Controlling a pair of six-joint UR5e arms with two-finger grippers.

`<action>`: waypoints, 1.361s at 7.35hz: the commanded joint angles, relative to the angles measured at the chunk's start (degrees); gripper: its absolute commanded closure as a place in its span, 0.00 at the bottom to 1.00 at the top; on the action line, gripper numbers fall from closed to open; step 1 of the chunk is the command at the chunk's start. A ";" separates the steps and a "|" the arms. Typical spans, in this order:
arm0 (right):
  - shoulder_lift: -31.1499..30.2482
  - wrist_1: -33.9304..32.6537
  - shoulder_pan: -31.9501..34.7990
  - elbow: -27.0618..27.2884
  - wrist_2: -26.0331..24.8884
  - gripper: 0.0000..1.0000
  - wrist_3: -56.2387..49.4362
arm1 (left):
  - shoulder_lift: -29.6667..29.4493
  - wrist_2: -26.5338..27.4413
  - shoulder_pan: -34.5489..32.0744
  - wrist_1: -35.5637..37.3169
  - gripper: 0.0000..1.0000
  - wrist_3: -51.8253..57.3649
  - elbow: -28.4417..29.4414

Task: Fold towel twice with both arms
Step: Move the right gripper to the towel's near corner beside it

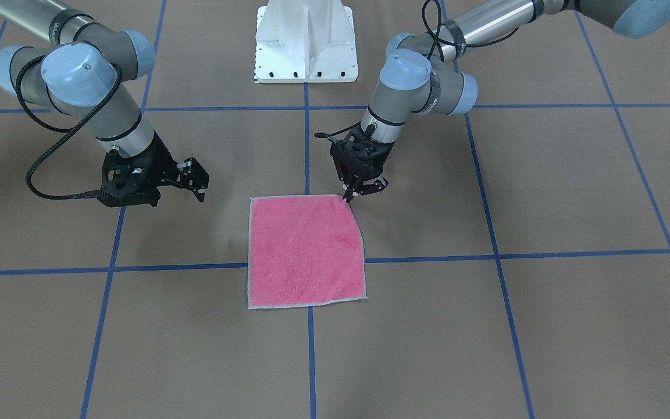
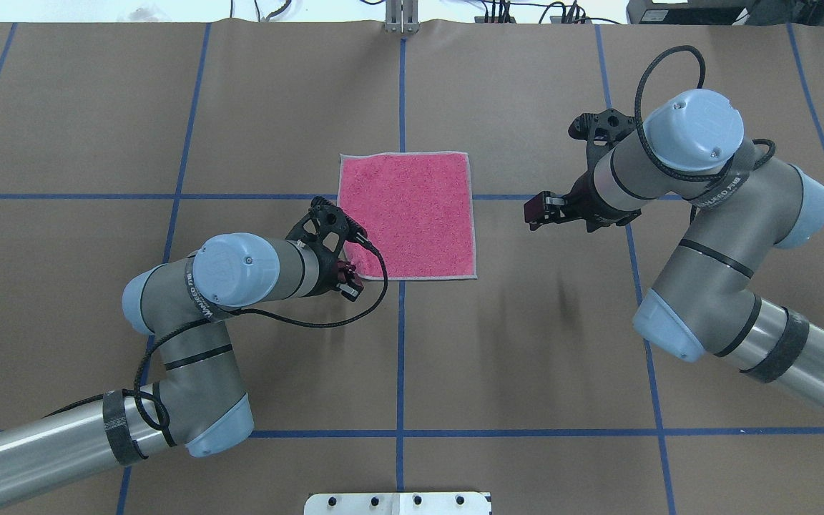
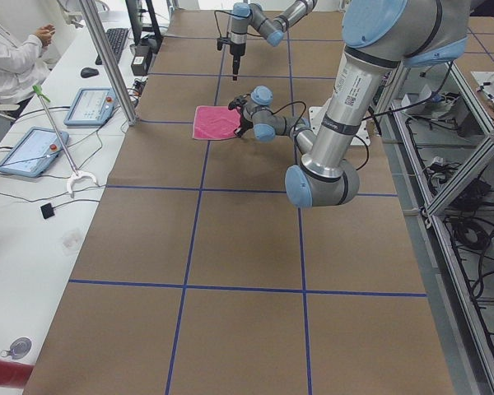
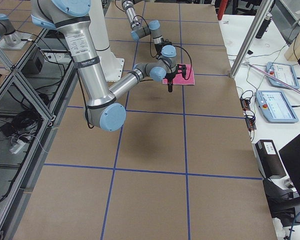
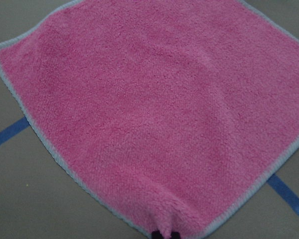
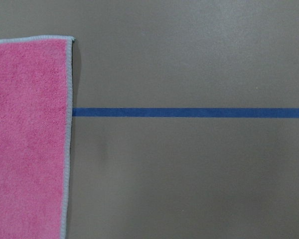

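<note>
The towel (image 1: 306,250) lies flat on the brown table, pink face up with a light grey border (image 2: 405,214). My left gripper (image 1: 349,196) is down at the towel's corner nearest the robot on its left side (image 2: 350,279). In the left wrist view its dark fingertips (image 5: 164,234) sit together with the cloth puckered around them, shut on that corner. My right gripper (image 1: 198,181) hovers open above bare table, off the towel's other side (image 2: 535,212), holding nothing. The right wrist view shows only the towel's edge (image 6: 27,139) and the table.
The white pedestal base (image 1: 306,41) stands at the robot's side of the table. Blue tape lines (image 2: 401,357) grid the brown surface. Beside the table, a bench holds tablets (image 3: 86,105) and cables, with a person (image 3: 8,49) at its far end.
</note>
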 commanded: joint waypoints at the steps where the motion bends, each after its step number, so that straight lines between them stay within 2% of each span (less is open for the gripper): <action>1: -0.03 0.02 -1.14 0.01 0.00 0.01 3.20 | 0.06 -0.01 -0.08 -0.02 0.92 -0.43 -0.34; 3: 1.11 0.11 -7.26 0.36 -7.17 0.01 14.00 | 0.06 -0.01 -0.08 -0.02 0.91 -0.61 -0.34; 5: 4.52 -0.07 -14.46 0.54 -15.43 0.01 13.08 | 0.06 0.08 -0.08 -0.02 0.92 -0.61 -0.35; 6: 5.58 -0.07 -16.59 0.45 -21.30 0.07 7.51 | 0.06 -0.01 -0.08 -0.02 0.95 -0.61 -0.43; 7: 5.59 -0.07 -16.61 0.63 -22.49 0.13 1.10 | 0.06 -0.01 -0.08 -0.02 1.00 -0.61 -0.43; 8: 5.59 -0.07 -16.70 0.54 -22.50 0.21 -2.44 | 0.06 -0.01 -0.08 -0.10 1.00 -0.61 -0.43; 9: 5.68 0.02 -16.70 0.19 -23.55 0.22 -9.44 | 0.06 -0.01 -0.08 -0.11 1.00 -0.61 -0.43; 10: 5.07 3.15 -17.05 -0.33 -24.52 0.27 -13.77 | 0.06 -0.01 -0.08 -0.11 1.00 -0.61 -0.43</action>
